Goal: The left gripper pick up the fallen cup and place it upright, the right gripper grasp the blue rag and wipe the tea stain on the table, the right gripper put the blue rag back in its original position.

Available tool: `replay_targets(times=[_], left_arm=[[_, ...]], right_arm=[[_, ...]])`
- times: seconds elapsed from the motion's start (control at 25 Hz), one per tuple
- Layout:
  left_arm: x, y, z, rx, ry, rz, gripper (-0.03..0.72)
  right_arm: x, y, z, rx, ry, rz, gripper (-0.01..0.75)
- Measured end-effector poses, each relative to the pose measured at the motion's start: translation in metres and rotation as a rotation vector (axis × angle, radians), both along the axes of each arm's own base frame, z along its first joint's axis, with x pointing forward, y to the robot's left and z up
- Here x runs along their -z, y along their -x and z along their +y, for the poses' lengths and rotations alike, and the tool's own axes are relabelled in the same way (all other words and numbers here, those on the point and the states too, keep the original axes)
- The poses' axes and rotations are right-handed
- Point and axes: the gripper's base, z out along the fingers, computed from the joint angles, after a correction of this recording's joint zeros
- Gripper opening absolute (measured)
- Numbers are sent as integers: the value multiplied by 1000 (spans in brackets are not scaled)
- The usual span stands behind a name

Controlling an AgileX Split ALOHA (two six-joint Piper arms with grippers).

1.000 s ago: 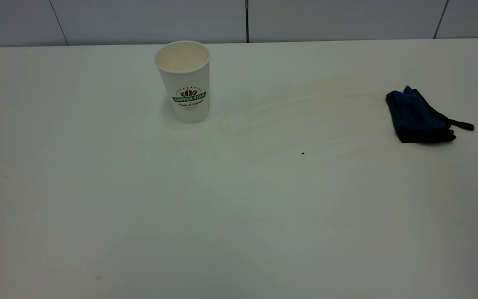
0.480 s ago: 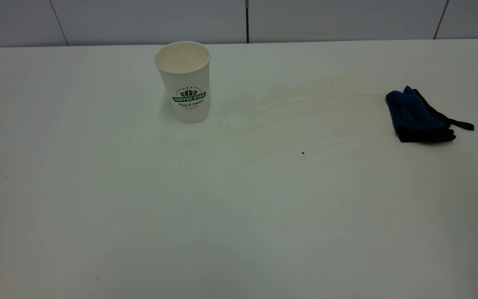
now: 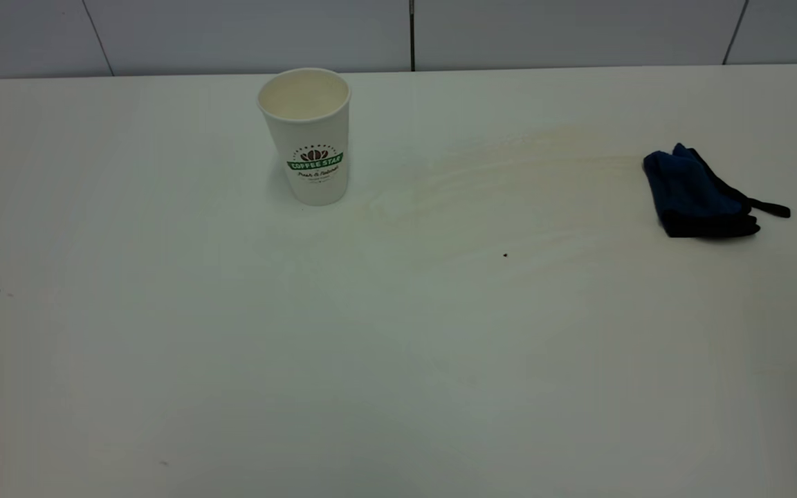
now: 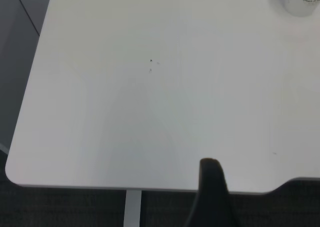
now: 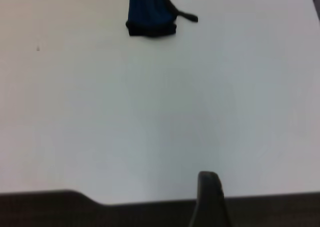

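Left gripper [image 4: 212, 187]: I see one dark fingertip at the table's [image 3: 232, 387] near edge; I cannot tell its opening.
Cup [image 3: 307, 135]: upright, far left of centre.
Tea stain [image 3: 509, 187]: a faint tan smear between cup and rag.
Blue rag [image 3: 699, 194]: bunched at far right, touched by nothing.
Right gripper [image 5: 209, 192]: one fingertip at the near edge; I cannot tell its opening.

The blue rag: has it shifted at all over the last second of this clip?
No. The blue rag lies in the same spot on the table, nearer to the small black speck than to the upright cup.
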Motion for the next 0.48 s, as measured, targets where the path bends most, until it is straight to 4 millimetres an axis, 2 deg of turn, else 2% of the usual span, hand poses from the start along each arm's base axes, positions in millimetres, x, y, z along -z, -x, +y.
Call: replay_targets(times=[0.28, 0.48], left_arm=[[0, 0, 0, 1, -1, 0, 579], [0, 0, 0, 1, -1, 0, 579]], right_arm=[[0, 18, 2, 1, 11, -124, 580], [0, 19, 3, -4, 3, -129, 580]])
